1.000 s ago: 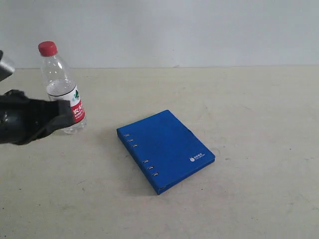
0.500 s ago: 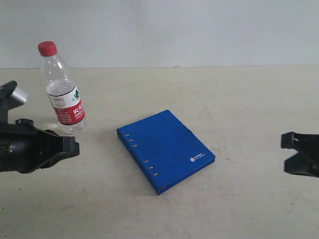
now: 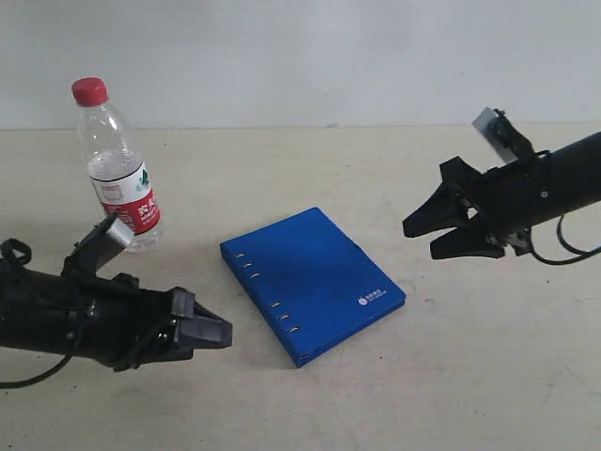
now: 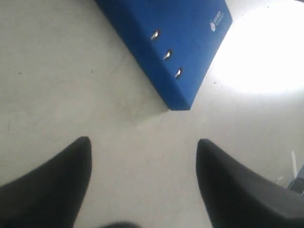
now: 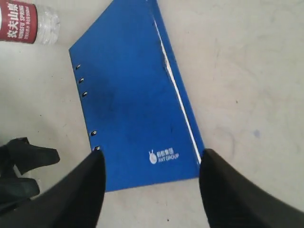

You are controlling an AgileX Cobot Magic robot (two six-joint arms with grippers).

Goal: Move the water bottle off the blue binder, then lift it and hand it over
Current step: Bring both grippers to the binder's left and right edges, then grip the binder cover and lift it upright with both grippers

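The water bottle (image 3: 117, 178) stands upright near the tabletop's (image 3: 470, 376) far left corner, apart from the blue binder (image 3: 315, 282) lying flat at centre. The left hand (image 3: 222, 332) and right hand (image 3: 420, 241) are both released and empty.

I count one water bottle (image 3: 117, 174), with one red cap (image 3: 90, 91) on it. There is one blue binder (image 3: 315, 277). Along its spine edge I count six small slots (image 3: 246, 265), in two groups of three, and the cover bears one white logo (image 3: 372, 296). I have two grippers in the exterior view, the left gripper (image 4: 142, 142) and the right gripper (image 3: 420, 241), each with two black fingers (image 4: 57, 185). One table (image 3: 488, 357) lies under bottle and binder.
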